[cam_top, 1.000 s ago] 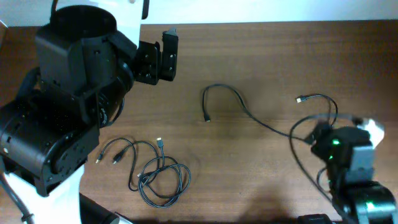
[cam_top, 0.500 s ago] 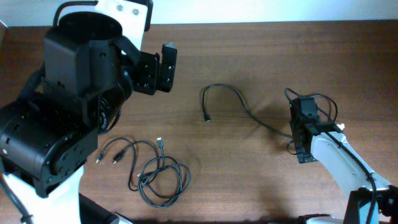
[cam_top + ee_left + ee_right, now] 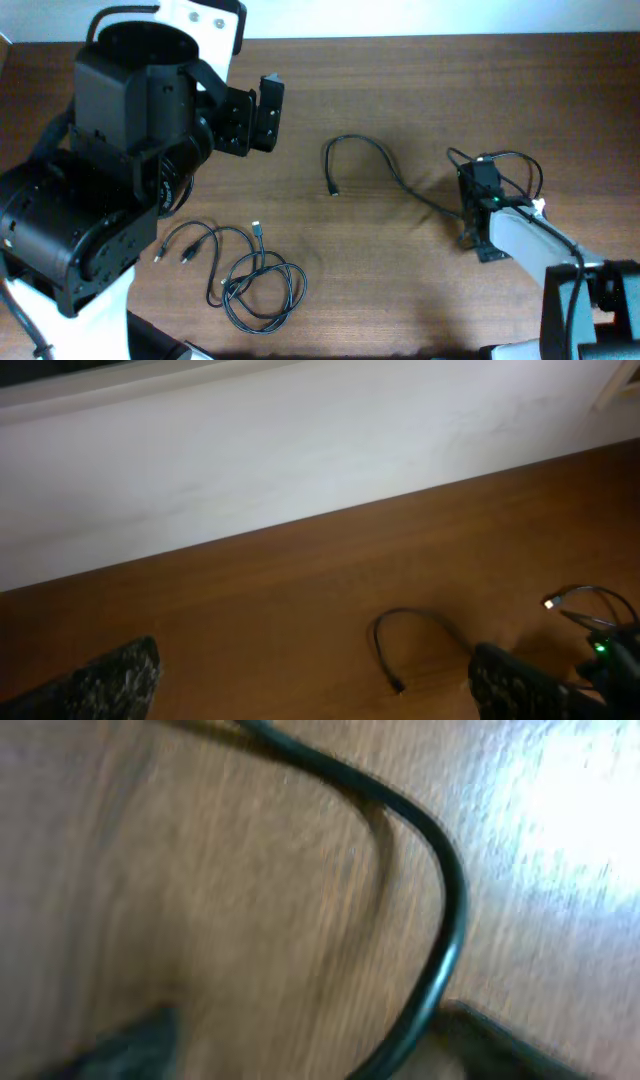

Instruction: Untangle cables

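**Item 1 – long cable**: thin black cord, round in section and smooth-jacketed. One small plug end lies on bare wood at mid-table. From there the cord arches up and over, then runs down and right to the right gripper. In the right wrist view it shows as a glossy dark curve, though the picture is blurred.

**Item 2 – looped cord**: thin black loops at the right side of the table, just behind the right gripper.

**Item 3 – cable bundle**: several thin black cords in overlapping coils, lower left of centre. Small silver-tipped plugs fan out toward the left arm and lie well apart from Item 1.

**Item 4 – right gripper**: dark body on a white link, set low over the table. Its fingers stand apart with the long cable between them (whether either pad touches it cannot be told).

**Item 5 – left gripper**: matte black, raised at upper left, fingers spread wide and holding nothing.

**Item 6 – table**: brown wood, with a fine streaked grain.

**Item 7 – wall**: plain white, matte.
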Robot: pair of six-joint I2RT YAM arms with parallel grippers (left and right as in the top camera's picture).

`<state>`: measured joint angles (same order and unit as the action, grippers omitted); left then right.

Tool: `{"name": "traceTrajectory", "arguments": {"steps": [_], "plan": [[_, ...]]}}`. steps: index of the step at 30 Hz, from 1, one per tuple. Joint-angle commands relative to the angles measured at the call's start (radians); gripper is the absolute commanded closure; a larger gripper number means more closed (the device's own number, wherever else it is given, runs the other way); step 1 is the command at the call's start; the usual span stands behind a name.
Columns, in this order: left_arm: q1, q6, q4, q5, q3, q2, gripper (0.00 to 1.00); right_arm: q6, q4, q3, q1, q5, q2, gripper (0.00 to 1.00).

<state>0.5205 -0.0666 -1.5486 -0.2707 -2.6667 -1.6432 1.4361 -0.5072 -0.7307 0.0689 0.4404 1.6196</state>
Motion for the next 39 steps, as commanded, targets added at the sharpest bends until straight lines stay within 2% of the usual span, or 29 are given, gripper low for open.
{"name": "traceTrajectory", "arguments": {"steps": [1,4,7,8,9,10,11,12,13,16,17,19,20,21,22,23,24,26,27,30,35,38,39], "plan": [[0.0,0.019,0.002,-0.015,-0.003,0.012,0.01,-0.22,0.063,-0.006,-0.005,-0.101,0.027,0.96],[0.0,0.019,0.003,-0.033,-0.003,0.012,0.01,-0.951,0.194,-0.198,-0.004,-0.325,-0.172,0.96],[0.0,0.019,0.025,-0.033,-0.003,0.012,0.01,-1.343,0.187,-0.399,-0.004,-0.366,-0.331,0.96],[0.0,0.019,0.029,-0.033,-0.003,0.012,0.01,-1.552,0.226,-0.46,-0.004,-0.367,-0.38,0.96],[0.0,0.019,0.029,-0.033,-0.003,0.012,0.01,-1.789,0.294,-0.493,-0.004,-0.394,-0.41,0.96],[0.0,0.019,0.028,-0.033,-0.003,0.011,0.01,-2.103,0.434,-0.509,-0.004,-0.463,-0.435,0.96],[0.0,0.019,0.028,-0.033,-0.003,0.011,0.01,-2.234,0.539,-0.516,-0.004,-0.531,-0.449,0.96],[0.0,0.019,0.033,-0.033,-0.003,0.011,0.01,-2.258,0.63,-0.531,-0.004,-0.56,-0.462,0.96],[0.0,0.019,0.049,-0.033,-0.003,0.011,0.01,-2.235,0.61,-0.569,-0.004,-0.584,-0.474,0.96],[0.0,0.014,0.083,-0.032,-0.003,0.011,0.01,-2.276,0.271,-0.587,-0.064,-0.619,-0.534,0.96],[0.0,0.014,0.075,-0.029,-0.003,0.011,0.01,-2.232,0.312,-0.52,-0.108,-0.686,-0.603,0.96],[0.0,0.014,0.066,-0.029,-0.003,0.011,0.01,-2.231,0.408,-0.38,-0.144,-0.646,-0.696,0.96],[0.0,0.014,0.048,-0.022,-0.003,0.011,0.01,-2.156,0.557,-0.241,-0.154,-0.601,-0.751,0.96],[0.0,0.015,0.034,-0.022,-0.003,0.011,0.01,-1.965,0.71,-0.163,-0.173,-0.53,-0.764,0.96],[0.0,0.015,0.033,-0.022,-0.003,0.011,0.01,-1.751,0.722,-0.152,-0.209,-0.487,-0.757,0.96],[0.0,0.015,0.039,-0.023,-0.003,0.011,0.01,-1.64,0.644,-0.152,-0.28,-0.642,-0.731,0.96],[0.0,0.016,0.044,-0.024,-0.003,0.011,0.01,-1.641,0.591,-0.152,-0.328,-0.806,-0.706,0.96],[0.0,0.018,0.045,-0.026,-0.003,0.011,0.01,-1.639,0.477,-0.152,-0.406,-0.847,-0.655,0.96],[0.0,0.039,0.045,-0.026,-0.003,0.011,0.01,-1.584,0.465,-0.152,-0.461,-0.834,-0.589,0.96],[0.0,0.042,0.045,-0.026,-0.003,0.011,0.01,-1.557,0.569,-0.2,-0.534,-0.83,-0.384,0.96],[0.0,0.041,-0.009,-0.033,-0.003,0.011,0.01,-1.551,0.724,-0.387,-0.534,-0.829,-0.287,0.96],[0.0,0.037,0.011,-0.033,-0.003,0.011,0.01,-1.686,0.757,-0.53,-0.534,-0.782,-0.219,0.96],[0.0,0.038,0.014,-0.034,-0.003,0.011,0.1,-1.721,0.757,-0.577,-0.535,-0.748,-0.145,0.96]]}}
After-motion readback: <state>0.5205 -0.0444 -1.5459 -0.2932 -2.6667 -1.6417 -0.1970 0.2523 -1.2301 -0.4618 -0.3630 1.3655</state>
